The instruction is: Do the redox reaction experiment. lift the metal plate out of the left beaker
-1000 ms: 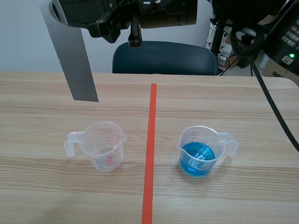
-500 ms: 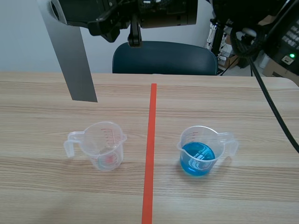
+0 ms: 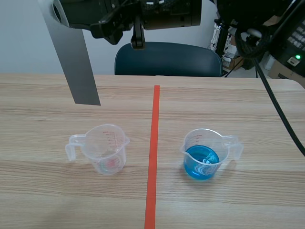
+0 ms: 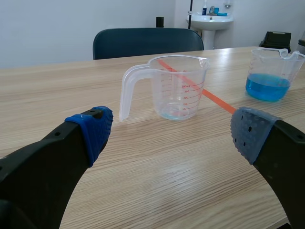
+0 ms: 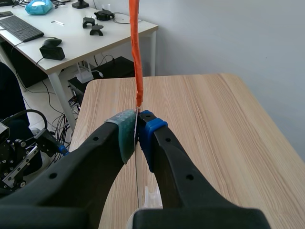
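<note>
Little has shifted: the metal plate (image 3: 71, 57) has only swayed a touch, hanging high over the table (image 3: 248, 100) toward its far left corner.
We see the right gripper (image 5: 137, 129) clamped tight on the plate, its two pads pinching the thin sheet, while the left gripper (image 4: 170, 131) sits wide apart and empty, low near the table's near edge, facing the left beaker (image 3: 107, 148). We judge the plate well clear of that beaker, so the lift looks nearly done; to finish it well, keep the pinch firm, hold the sheet upright and let any swing die before moving on. The plate's top is cut off behind the raised arm, the wrist view shows it only edge-on, and we cannot tell whether its surface is wet or changed.
</note>
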